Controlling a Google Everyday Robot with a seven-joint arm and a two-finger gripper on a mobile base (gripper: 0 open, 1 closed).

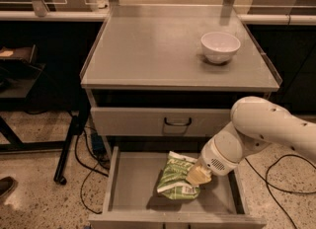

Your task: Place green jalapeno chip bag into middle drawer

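The green jalapeno chip bag (176, 177) is a crinkly green foil bag with white edges. It sits low inside the open middle drawer (133, 186), near the middle of its grey bottom. My gripper (197, 175) is at the bag's right edge, with the white arm reaching in from the right. The gripper's pale fingers (200, 173) are closed on the bag's right side.
A white bowl (220, 47) stands at the back right of the grey cabinet top (158, 55). A closed drawer front with a dark curved handle (177, 122) is above the open drawer. Cables lie on the speckled floor on both sides. A dark table leg stands at left.
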